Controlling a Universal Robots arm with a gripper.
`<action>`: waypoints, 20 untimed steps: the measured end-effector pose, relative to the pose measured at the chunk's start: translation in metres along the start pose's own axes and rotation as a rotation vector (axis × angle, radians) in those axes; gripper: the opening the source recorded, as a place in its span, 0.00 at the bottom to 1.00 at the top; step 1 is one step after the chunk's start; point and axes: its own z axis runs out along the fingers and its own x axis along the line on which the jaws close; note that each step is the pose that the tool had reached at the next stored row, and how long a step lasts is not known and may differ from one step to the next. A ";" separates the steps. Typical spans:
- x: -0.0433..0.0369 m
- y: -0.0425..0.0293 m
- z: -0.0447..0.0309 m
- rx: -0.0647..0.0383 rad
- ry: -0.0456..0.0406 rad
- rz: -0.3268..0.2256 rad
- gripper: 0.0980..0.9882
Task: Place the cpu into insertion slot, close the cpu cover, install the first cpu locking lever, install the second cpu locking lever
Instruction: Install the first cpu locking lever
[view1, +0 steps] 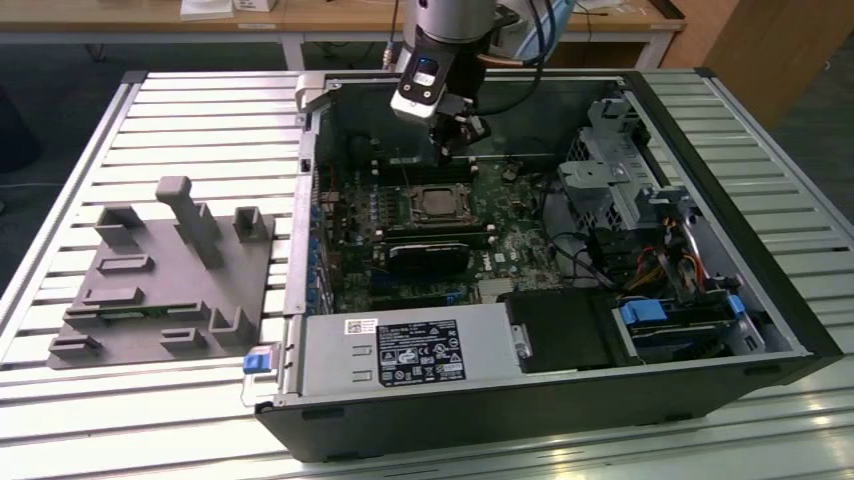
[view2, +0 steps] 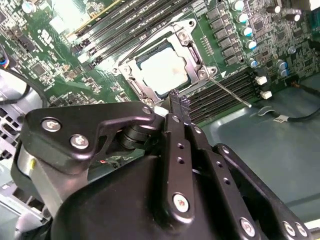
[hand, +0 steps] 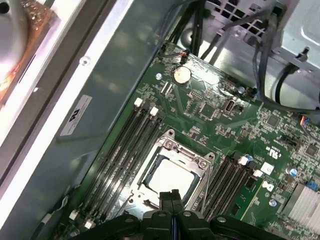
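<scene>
You see cpu (view2: 167, 67): pale silvery square, flat in socket, mid-motherboard between memory-slot banks. Cpu cover (view2: 191, 50): metal frame lying down around chip, window showing its top. Locking lever (view2: 230, 91): thin rod angled outward from socket corner.

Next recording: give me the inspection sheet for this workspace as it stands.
Surface: ribbed silver metal table bearing an open black computer case.
Job's things: pale silvery square cpu lies in its socket; thin metal frame cpu cover lies down around it; one thin wire lever sticks out sideways.
Clutter: grey slotted plastic fixture beside the case.
Grippers: black gripper shut, empty, at the socket's edge.
Cables: orange and black wires inside the case.
Surroundings: wooden desks behind.
</scene>
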 end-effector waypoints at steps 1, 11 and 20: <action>0.0000 0.0000 0.0000 0.000 0.0003 -0.010 0.01; 0.0000 0.0000 0.0001 0.002 0.0049 -0.180 0.01; 0.0000 0.0000 0.0006 0.004 0.0093 -0.342 0.01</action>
